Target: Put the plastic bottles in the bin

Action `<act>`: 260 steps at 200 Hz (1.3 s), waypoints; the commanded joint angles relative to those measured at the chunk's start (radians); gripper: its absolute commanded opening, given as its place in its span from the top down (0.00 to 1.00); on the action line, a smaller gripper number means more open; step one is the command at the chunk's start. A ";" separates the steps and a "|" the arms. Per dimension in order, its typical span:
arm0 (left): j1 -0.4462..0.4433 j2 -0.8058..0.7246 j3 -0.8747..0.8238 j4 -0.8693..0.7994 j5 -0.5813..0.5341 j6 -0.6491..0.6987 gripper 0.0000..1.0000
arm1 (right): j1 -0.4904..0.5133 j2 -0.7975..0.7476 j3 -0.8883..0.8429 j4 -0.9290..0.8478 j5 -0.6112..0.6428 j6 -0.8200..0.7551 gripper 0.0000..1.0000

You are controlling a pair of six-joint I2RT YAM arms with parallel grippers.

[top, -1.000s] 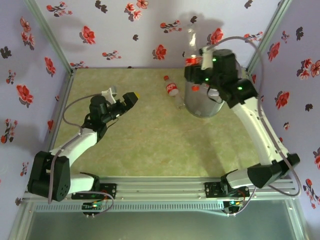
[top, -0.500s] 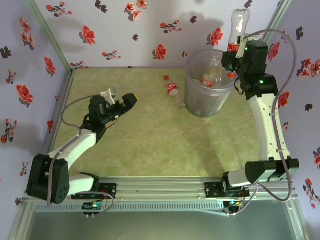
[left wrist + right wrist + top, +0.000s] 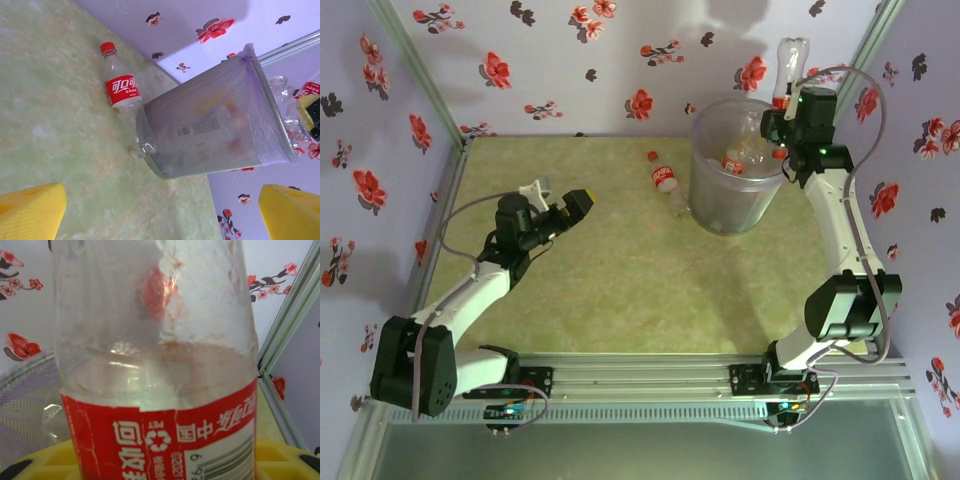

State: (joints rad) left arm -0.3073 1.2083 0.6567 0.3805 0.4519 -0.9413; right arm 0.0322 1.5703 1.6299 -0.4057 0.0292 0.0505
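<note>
The left gripper [image 3: 563,193] gapes empty at the left. One loose bottle [image 3: 665,181] lies on the table [image 3: 620,270] just left of the bin [image 3: 718,205] (other bottles [image 3: 745,155] lie inside). Far right, the right gripper [image 3: 788,100] clamps a held bottle [image 3: 792,58] by the rim, not yet dropped.

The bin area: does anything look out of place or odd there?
Yes. One red-labelled bottle lies on its side on the table, its bottom end against the bin's outer wall instead of inside it. A second bottle is clamped in the right gripper near the bin's rim, not dropped in yet.
</note>
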 commanded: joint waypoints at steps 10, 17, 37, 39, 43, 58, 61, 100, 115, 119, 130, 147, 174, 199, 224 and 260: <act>0.009 -0.012 0.000 -0.005 -0.010 0.026 0.01 | -0.003 0.010 -0.062 0.085 -0.042 -0.024 0.82; 0.009 -0.011 -0.002 -0.005 -0.010 0.026 0.01 | -0.003 0.011 -0.078 0.090 -0.050 -0.022 0.81; 0.009 -0.003 -0.001 -0.002 -0.012 0.026 0.01 | -0.003 0.003 -0.142 0.116 -0.070 -0.010 0.80; 0.009 -0.002 -0.001 -0.001 -0.012 0.026 0.01 | -0.003 0.001 -0.149 0.118 -0.071 -0.009 0.80; 0.010 0.000 -0.001 0.000 -0.012 0.026 0.01 | -0.003 -0.001 -0.162 0.123 -0.072 -0.006 0.80; 0.011 0.007 -0.002 0.006 -0.012 0.023 0.01 | -0.003 -0.009 -0.208 0.142 -0.077 0.005 0.79; 0.010 0.008 -0.002 0.007 -0.012 0.021 0.01 | -0.003 -0.011 -0.213 0.146 -0.078 0.007 0.79; 0.011 0.017 -0.002 0.009 -0.012 0.024 0.01 | -0.003 -0.022 -0.248 0.136 -0.070 -0.003 0.64; 0.010 0.024 -0.004 0.013 -0.012 0.023 0.01 | -0.003 -0.030 -0.241 0.122 -0.066 -0.014 0.52; 0.011 0.024 -0.003 0.014 -0.012 0.023 0.01 | -0.003 -0.032 -0.238 0.117 -0.065 -0.016 0.48; 0.010 0.028 -0.004 0.017 -0.012 0.022 0.01 | -0.003 -0.040 -0.220 0.099 -0.064 -0.022 0.38; 0.011 0.033 -0.005 0.021 -0.013 0.022 0.01 | -0.002 -0.052 -0.177 0.066 -0.062 -0.032 0.29; 0.011 0.040 -0.005 0.026 -0.012 0.021 0.01 | -0.003 -0.068 -0.094 0.004 -0.057 -0.046 0.22; 0.010 0.048 -0.007 0.032 -0.012 0.021 0.01 | -0.003 -0.079 -0.030 -0.031 -0.034 -0.052 0.20; 0.011 0.056 -0.006 0.040 -0.012 0.017 0.01 | -0.003 -0.053 0.038 -0.065 -0.029 -0.054 0.23; 0.011 0.051 -0.013 0.044 -0.011 0.014 0.01 | -0.003 0.008 0.079 -0.083 -0.035 -0.041 0.33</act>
State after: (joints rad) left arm -0.3061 1.2594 0.6563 0.3893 0.4454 -0.9390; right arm 0.0322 1.5303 1.6859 -0.4473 -0.0216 0.0059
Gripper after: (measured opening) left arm 0.988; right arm 0.692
